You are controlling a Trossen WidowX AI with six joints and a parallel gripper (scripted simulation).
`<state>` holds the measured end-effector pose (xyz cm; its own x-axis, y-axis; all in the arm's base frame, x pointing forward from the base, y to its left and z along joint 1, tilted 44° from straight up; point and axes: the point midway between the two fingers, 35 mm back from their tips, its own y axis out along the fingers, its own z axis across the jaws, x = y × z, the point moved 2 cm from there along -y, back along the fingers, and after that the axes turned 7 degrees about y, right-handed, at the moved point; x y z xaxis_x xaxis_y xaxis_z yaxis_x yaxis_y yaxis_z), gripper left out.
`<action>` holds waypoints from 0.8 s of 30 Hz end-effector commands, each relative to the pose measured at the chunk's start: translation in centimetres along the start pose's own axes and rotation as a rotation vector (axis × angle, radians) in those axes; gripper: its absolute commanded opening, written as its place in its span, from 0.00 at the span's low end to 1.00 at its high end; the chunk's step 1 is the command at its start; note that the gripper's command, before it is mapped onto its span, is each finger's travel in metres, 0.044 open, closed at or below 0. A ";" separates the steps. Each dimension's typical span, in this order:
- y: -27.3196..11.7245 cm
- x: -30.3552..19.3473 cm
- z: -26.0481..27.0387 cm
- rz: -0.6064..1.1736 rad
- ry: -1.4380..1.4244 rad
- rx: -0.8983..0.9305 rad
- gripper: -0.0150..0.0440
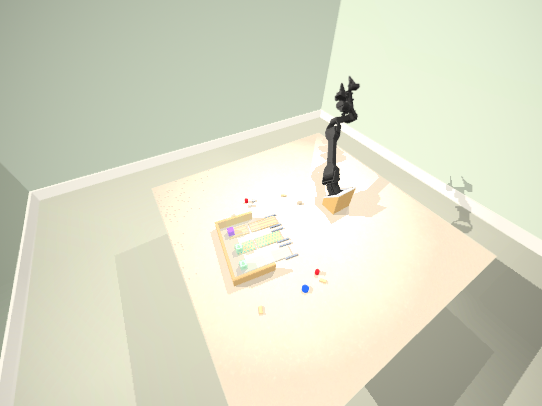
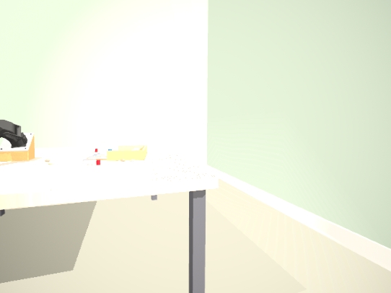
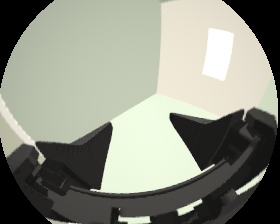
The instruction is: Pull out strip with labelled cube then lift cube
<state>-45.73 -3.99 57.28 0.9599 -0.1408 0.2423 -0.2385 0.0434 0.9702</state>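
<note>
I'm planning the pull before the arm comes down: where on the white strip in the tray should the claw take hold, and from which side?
Grip the white strip at its dark end tab, which sticks out past the tray's open side. Come from above on that side: the raised walls block the others. The claw is open, pointing upward.

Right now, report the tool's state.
Tool: open, fingers spread wide, holding nothing, raised high above the table and pointing at the walls.

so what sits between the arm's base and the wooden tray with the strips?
Top view: two small tan blocks lie on the table in the stretch between the arm's base and the tray; otherwise bare. Gripper is raised, open.
</note>
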 end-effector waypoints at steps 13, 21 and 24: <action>-2.4 4.4 14.9 0.204 0.309 0.095 0.93; -5.8 11.3 25.0 0.355 0.538 0.218 0.93; -7.6 14.5 28.3 0.415 0.616 0.269 0.93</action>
<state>-36.98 -31.50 54.01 0.7315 0.3626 0.5774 -0.5316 -0.2271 0.8160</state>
